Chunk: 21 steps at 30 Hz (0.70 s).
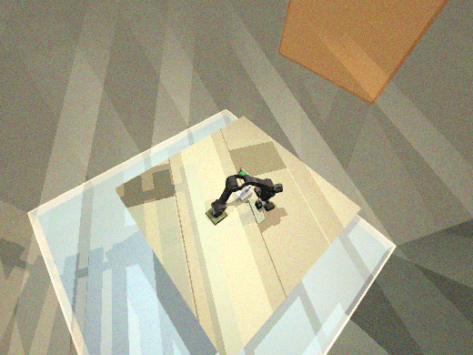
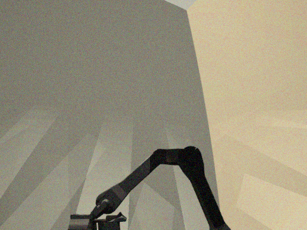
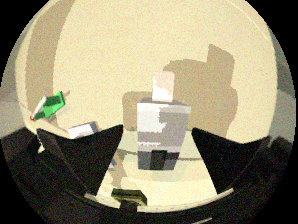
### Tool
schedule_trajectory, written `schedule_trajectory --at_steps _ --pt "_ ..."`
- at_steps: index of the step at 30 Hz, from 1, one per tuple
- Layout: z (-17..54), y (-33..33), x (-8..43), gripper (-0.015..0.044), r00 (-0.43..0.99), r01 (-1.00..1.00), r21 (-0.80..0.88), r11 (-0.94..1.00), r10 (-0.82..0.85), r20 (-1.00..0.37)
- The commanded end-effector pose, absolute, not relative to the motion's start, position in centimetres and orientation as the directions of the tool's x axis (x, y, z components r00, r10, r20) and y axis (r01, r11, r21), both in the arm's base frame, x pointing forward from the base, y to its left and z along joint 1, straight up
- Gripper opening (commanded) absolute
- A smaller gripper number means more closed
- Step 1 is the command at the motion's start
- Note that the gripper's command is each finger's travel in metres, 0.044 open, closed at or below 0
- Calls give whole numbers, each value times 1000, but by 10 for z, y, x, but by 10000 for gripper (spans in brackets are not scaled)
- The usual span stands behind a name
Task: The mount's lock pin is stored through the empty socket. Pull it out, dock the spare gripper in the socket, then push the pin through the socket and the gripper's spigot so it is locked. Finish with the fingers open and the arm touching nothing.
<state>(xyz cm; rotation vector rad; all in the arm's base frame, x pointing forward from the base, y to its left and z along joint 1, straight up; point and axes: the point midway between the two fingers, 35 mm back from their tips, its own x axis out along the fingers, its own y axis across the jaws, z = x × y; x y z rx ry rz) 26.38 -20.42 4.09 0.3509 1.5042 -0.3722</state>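
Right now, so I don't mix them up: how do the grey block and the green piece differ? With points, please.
The grey block (image 3: 164, 125) lies between the open fingers; the green piece (image 3: 51, 106) sits outside them. The grey block looks bulkier; the green piece is thinner. Neither is held.
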Motion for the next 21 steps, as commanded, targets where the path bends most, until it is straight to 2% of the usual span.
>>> schedule_trajectory --at_steps 1,15,21 --pt "31 -203 262 440 22 452 -7 892 -19 -1000" --pt "19 -202 261 440 22 452 -7 892 -19 -1000" --pt "19 -202 261 282 22 452 -7 892 -19 -1000"
